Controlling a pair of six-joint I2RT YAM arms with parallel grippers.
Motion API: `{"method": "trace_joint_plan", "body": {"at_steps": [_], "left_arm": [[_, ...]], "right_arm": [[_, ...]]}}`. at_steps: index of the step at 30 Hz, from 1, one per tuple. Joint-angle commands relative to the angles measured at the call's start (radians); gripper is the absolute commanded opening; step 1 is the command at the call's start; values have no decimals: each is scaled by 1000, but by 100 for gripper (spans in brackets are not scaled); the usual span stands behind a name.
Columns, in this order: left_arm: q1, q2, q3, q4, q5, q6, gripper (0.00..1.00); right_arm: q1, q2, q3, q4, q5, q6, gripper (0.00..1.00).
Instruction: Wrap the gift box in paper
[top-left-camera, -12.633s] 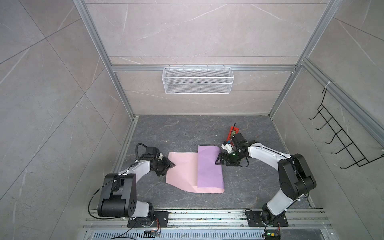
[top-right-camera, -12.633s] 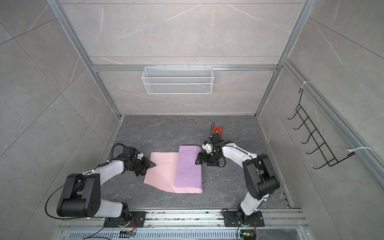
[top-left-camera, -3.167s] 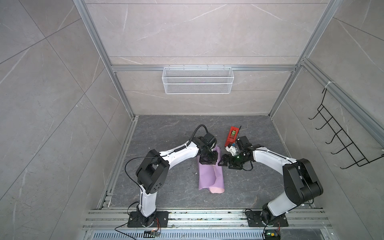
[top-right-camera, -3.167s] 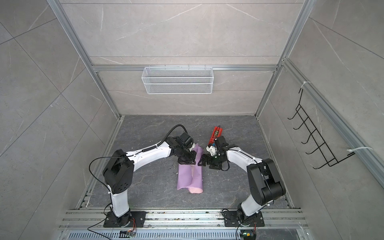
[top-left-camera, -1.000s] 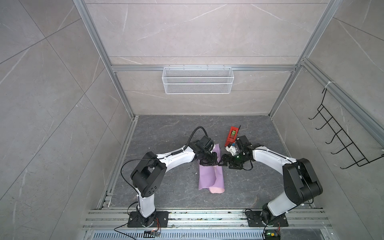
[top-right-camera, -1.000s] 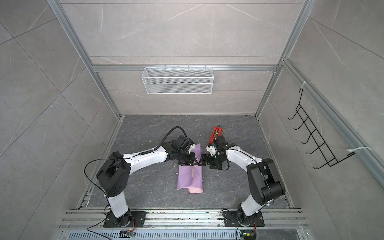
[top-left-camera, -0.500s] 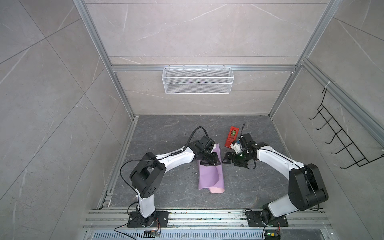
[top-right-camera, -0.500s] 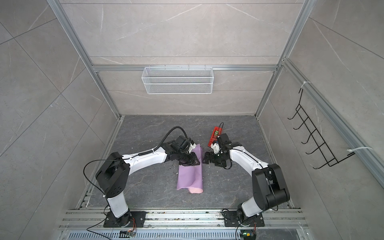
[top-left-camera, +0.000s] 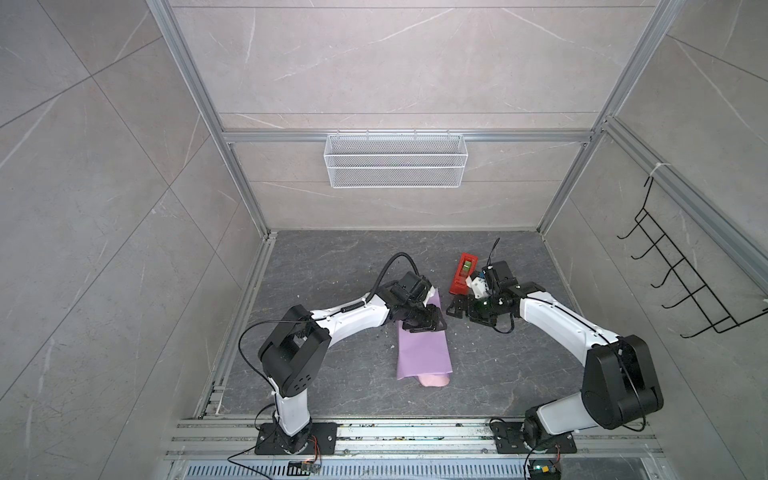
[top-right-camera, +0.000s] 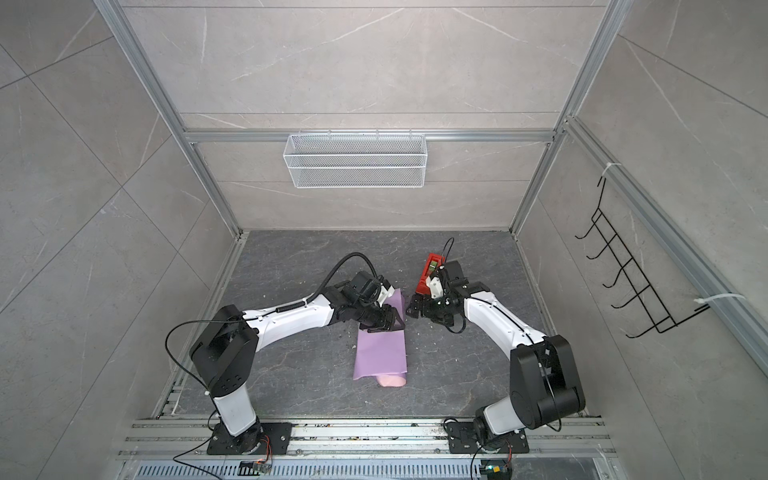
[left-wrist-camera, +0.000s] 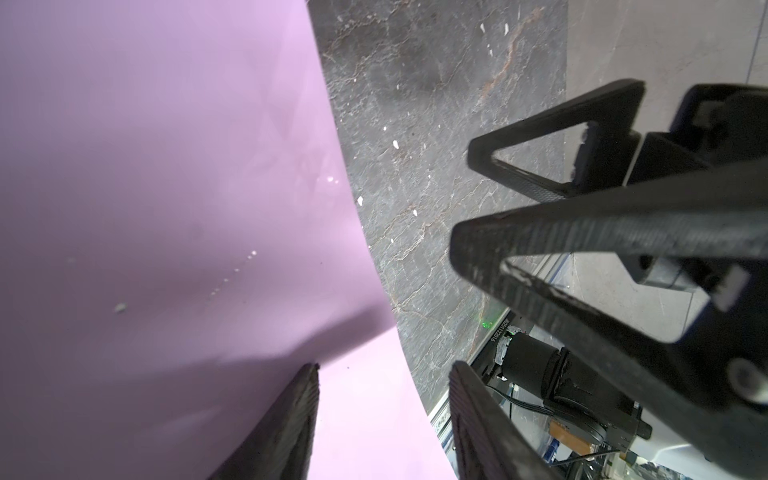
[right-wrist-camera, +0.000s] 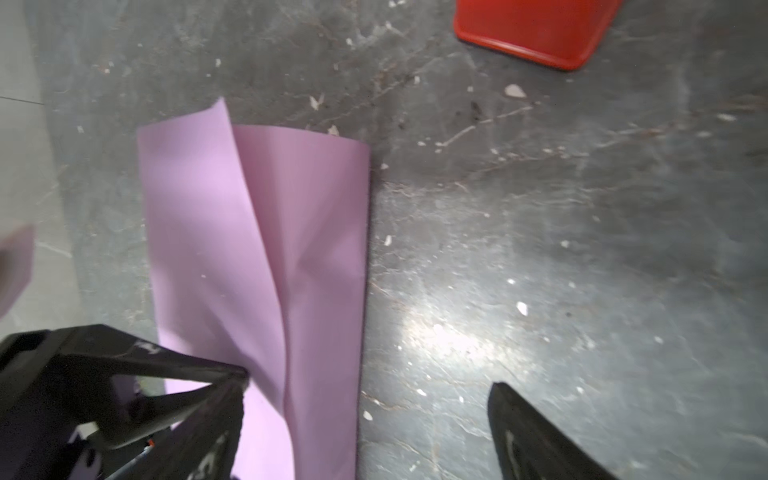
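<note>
The paper (top-left-camera: 424, 353) (top-right-camera: 380, 353) lies folded into a long lilac strip on the dark floor, with a pink end showing at its near end. The gift box is hidden in every view. My left gripper (top-left-camera: 424, 325) (top-right-camera: 384, 322) hovers over the strip's far end. In the left wrist view it (left-wrist-camera: 380, 415) is open, with the paper (left-wrist-camera: 166, 166) beneath and nothing pinched. My right gripper (top-left-camera: 455, 307) (top-right-camera: 415, 309) stands open just right of that end. In the right wrist view it (right-wrist-camera: 365, 415) spans the paper's (right-wrist-camera: 257, 249) edge and bare floor.
A red tape dispenser (top-left-camera: 463, 274) (top-right-camera: 430, 272) (right-wrist-camera: 532, 33) lies just behind the right gripper. A white wire basket (top-left-camera: 395, 160) hangs on the back wall and a black hook rack (top-left-camera: 685, 282) on the right wall. Both arm bases stand on the front rail.
My left gripper's jaws have spread apart over the paper's far end. My right gripper has drawn back a little to the right, away from the strip.
</note>
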Motion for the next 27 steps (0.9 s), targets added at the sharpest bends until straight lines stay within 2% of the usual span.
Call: {"method": "trace_joint_plan", "body": {"at_steps": [1, 10, 19, 27], "left_arm": [[-15, 23, -43, -116, -12, -2, 57], [-15, 19, -38, -116, -16, -1, 59], [-14, -19, 2, -115, -33, 18, 60], [-12, -134, 25, -120, -116, 57, 64]], "right_arm": [[14, 36, 20, 67, -67, 36, 94], [33, 130, -3, 107, -113, 28, 93], [33, 99, -112, 88, -43, 14, 92], [33, 69, -175, 98, -17, 22, 91]]}}
